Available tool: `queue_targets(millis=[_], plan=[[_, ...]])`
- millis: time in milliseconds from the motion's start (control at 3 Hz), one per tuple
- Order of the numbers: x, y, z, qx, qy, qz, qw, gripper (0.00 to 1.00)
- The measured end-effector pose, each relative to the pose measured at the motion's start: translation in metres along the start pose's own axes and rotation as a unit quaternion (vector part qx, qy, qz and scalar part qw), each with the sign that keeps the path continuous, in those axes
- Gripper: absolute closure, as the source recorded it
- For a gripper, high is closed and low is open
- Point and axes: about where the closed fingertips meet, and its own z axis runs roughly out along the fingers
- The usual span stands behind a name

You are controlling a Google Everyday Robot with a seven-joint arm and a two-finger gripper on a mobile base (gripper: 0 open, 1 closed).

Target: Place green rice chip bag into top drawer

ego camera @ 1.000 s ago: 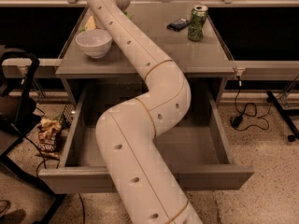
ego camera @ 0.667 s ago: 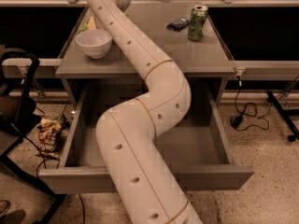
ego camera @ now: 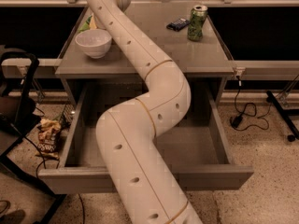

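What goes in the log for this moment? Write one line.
drawer: open, no bag visible | bag: behind bowl, back-left of table | gripper: hidden past arm end, near bag
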Motion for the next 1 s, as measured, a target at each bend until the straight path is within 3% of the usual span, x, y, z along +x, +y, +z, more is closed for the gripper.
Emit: queue_targets(millis=[667, 1000], plan=[[-0.004, -0.001, -0.002, -0.005, -0.009, -0.005, 0.9999, 1.00], [-0.029, -0.018, -0.028, -0.009, -0.040, -0.009, 0.9991, 1.00]])
